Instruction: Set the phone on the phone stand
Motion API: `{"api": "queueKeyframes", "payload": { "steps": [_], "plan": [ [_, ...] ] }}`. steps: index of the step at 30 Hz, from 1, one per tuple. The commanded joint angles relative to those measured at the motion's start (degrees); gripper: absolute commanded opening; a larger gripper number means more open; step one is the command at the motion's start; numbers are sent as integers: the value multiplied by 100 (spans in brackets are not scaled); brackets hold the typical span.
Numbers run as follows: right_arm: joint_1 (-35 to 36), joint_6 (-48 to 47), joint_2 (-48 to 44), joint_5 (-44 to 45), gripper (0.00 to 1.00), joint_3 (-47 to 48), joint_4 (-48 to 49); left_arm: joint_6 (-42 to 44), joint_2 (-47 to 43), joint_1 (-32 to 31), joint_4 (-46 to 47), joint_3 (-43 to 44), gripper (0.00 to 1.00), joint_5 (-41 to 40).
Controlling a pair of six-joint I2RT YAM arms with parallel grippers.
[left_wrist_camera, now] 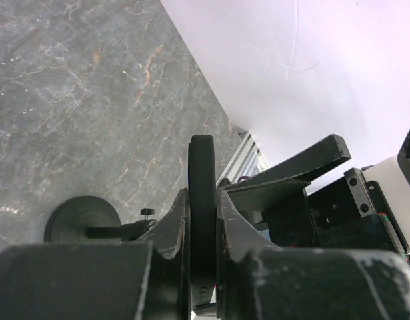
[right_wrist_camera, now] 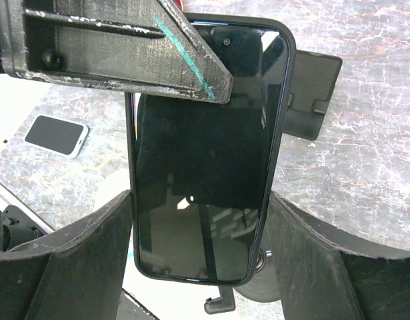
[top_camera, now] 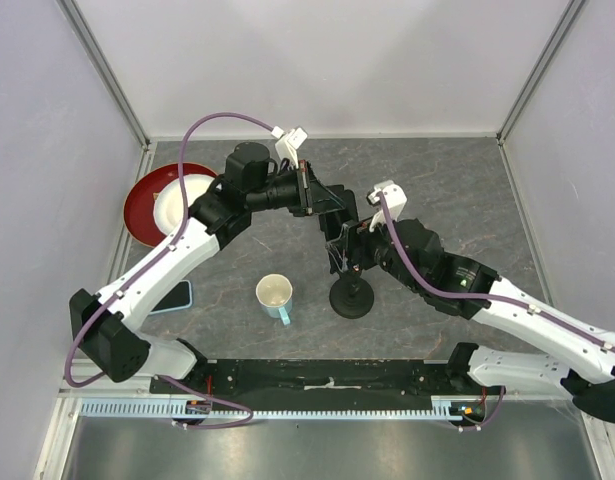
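The phone [right_wrist_camera: 201, 153] is black, with a dark screen, and is held up in the air between both arms. My left gripper [left_wrist_camera: 202, 200] is shut on it, and the phone shows edge-on [left_wrist_camera: 202, 167] between its jaws. My right gripper [right_wrist_camera: 199, 207] has one finger against each long edge of the phone's lower half. In the top view the left gripper [top_camera: 322, 200] and right gripper [top_camera: 345, 245] meet above the black phone stand [top_camera: 351, 298]. The stand's round base [left_wrist_camera: 78, 220] sits on the table below, and its plate [right_wrist_camera: 315, 93] shows behind the phone.
A second phone in a light blue case [top_camera: 172, 297] lies flat at the left, also in the right wrist view [right_wrist_camera: 57, 135]. A cream cup [top_camera: 275, 295] stands left of the stand. A red plate [top_camera: 142, 215] holding a white dish [top_camera: 182, 200] sits at the back left.
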Motion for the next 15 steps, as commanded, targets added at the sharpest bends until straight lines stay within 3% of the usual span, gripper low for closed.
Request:
{"api": "queueKeyframes", "payload": {
  "steps": [1, 4, 9, 14, 15],
  "plan": [
    [144, -15, 272, -122, 45, 522, 312, 249, -121, -76, -174, 288, 2, 130],
    [144, -147, 404, -97, 98, 566, -134, 601, -384, -58, -219, 200, 2, 42],
    [135, -252, 81, -209, 98, 505, -506, 918, -894, 21, -184, 33, 2, 173],
    [117, -841, -438, -1403, 98, 391, -532, 963, -1211, 284, 447, -212, 2, 1541],
    [100, -885, -491, -1771, 98, 382, -550, 857, -1351, 406, 771, -335, 2, 2188]
  ]
}}
